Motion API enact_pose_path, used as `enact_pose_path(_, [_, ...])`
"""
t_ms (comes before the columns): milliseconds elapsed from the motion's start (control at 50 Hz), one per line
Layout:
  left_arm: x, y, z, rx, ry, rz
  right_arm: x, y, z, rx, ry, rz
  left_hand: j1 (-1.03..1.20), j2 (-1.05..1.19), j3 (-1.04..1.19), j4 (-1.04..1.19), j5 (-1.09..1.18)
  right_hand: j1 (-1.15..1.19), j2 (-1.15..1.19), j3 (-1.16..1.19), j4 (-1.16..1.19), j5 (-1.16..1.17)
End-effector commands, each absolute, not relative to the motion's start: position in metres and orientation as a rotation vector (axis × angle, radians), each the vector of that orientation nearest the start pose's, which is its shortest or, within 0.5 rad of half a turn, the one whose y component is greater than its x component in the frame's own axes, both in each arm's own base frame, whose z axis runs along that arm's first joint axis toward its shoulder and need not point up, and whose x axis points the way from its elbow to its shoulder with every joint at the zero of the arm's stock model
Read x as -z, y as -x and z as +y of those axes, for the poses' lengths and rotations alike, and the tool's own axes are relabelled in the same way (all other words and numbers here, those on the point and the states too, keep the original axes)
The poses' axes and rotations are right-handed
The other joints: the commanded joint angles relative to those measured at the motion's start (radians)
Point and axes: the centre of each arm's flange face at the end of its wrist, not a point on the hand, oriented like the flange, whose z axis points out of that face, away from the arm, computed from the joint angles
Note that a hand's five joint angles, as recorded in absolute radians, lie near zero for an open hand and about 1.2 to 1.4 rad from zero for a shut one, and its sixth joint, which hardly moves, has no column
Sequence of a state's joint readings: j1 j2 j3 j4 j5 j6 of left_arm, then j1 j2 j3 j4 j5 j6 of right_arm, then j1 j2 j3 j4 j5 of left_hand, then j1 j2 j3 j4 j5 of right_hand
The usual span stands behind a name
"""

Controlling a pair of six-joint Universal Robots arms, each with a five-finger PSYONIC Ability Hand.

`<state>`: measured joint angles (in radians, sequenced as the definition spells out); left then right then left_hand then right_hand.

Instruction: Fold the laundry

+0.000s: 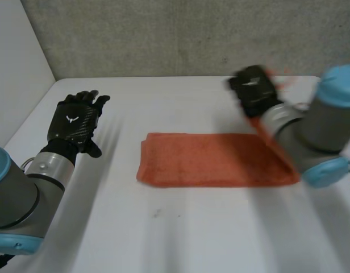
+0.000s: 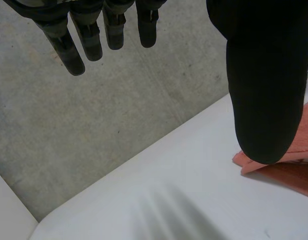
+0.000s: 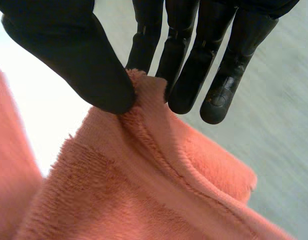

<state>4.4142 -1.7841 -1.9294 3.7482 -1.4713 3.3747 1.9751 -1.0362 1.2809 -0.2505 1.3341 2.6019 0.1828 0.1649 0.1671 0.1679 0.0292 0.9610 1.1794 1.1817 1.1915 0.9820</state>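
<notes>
A fold is starting, I judge: the right hand (image 3: 69,55) pinches a raised corner of the orange towel (image 1: 209,162) between thumb and fingers, the rest lies on the worktop (image 1: 180,227) beside the spread, empty left hand (image 1: 75,120), and next this corner must travel across toward that hand.

Black left hand (image 1: 75,122) (image 2: 264,85): palm down, fingers straight, slightly spread, thumb out to side, holding nothing. Grey left arm (image 1: 27,187) bent at elbow. Black right hand (image 1: 254,91) (image 3: 69,55): raised, thumb and fingers pinching edge of orange terry towel (image 3: 144,190).
</notes>
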Motion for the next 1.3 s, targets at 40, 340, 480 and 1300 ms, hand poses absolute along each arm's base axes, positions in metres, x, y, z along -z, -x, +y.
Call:
enact_pose_path(40, [-0.192,0.229,-0.269,2.336,-0.707,2.157,-0.156,-0.411,-0.235,1.839,1.423,1.530,-0.008,0.010,0.007,0.007,-0.029,0.435,0.217,0.215,0.205,0.240])
enact_pose_path(340, [-0.193,0.237,-0.268,2.361,-0.732,2.151,-0.168,-0.413,-0.231,1.881,1.380,1.689,-0.008,0.010,0.007,0.007,-0.029,-0.786,-1.005,-1.007,-1.017,-0.982])
enact_pose_path(480, [-0.202,0.275,-0.261,2.467,-0.854,2.117,-0.209,-0.354,-0.260,1.932,1.082,1.869,-0.005,0.013,0.011,0.010,-0.025,-0.786,-1.005,-1.007,-1.017,-0.982])
enact_pose_path(1300, [-0.205,0.245,-0.264,2.307,-0.549,2.263,-0.179,-0.402,-0.236,1.884,1.404,1.633,0.007,0.025,0.023,0.022,-0.014,0.435,0.217,0.215,0.205,0.240])
